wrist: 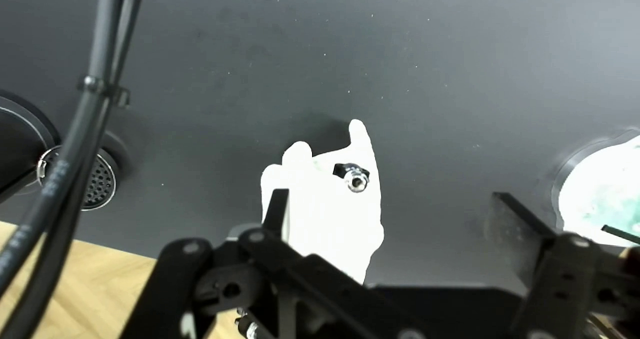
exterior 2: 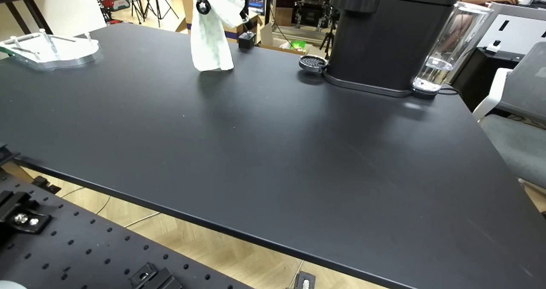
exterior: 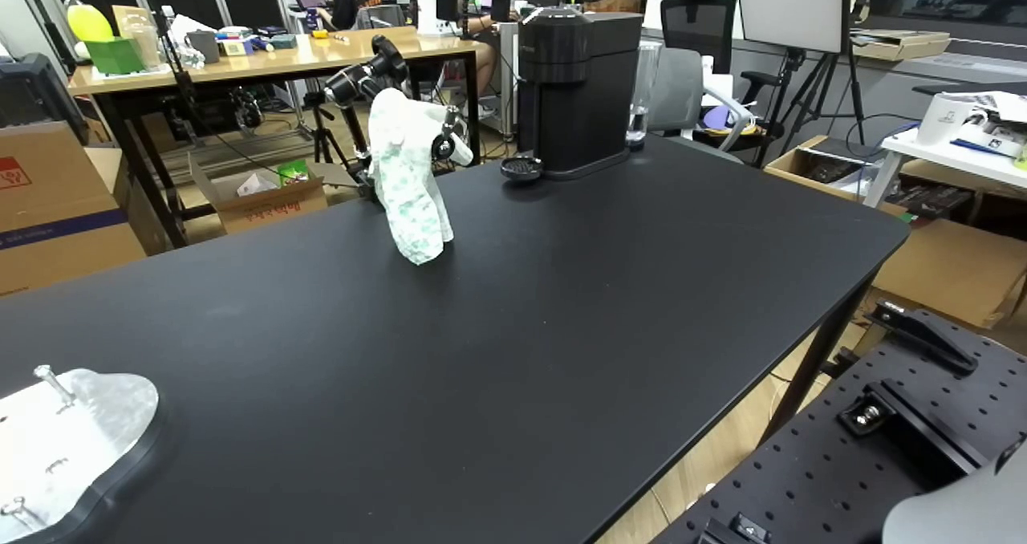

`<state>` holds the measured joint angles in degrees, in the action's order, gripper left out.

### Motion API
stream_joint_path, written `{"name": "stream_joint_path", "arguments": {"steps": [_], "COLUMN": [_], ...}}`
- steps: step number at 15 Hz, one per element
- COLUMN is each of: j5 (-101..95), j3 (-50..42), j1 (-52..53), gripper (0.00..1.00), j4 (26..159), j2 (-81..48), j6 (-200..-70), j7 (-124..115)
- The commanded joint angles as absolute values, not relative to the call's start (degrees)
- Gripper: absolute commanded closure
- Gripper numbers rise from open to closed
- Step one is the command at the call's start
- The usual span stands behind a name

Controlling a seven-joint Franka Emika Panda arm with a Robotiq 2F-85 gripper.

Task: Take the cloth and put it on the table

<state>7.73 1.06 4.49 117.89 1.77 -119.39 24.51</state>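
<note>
The cloth, white with pale green marks, hangs draped over a black jointed stand at the far edge of the black table. Its lower end hangs down at or just above the tabletop. It also shows in an exterior view. In the wrist view the cloth looks overexposed, with a metal knob of the stand poking out. My gripper is open and empty, over the cloth. The left finger overlaps the cloth's left part; the right finger is over bare table. The gripper is out of both exterior views.
A black coffee machine with a round drip tray and clear water tank stands on the table near the cloth. A whitish board with metal posts lies on the table. Cables cross the wrist view's left side.
</note>
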Motion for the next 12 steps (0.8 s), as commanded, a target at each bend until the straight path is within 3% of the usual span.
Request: {"name": "stream_joint_path", "arguments": {"steps": [1, 12], "j5": [7.1, 4.1], "j3": [1.7, 2.4], "j1": [4.0, 3.1], "gripper": [0.0, 0.0], "j4": [118.2, 113.7], "j2": [1.5, -9.3], "j6": [-121.1, -129.7], "j7": [23.7, 23.0]}}
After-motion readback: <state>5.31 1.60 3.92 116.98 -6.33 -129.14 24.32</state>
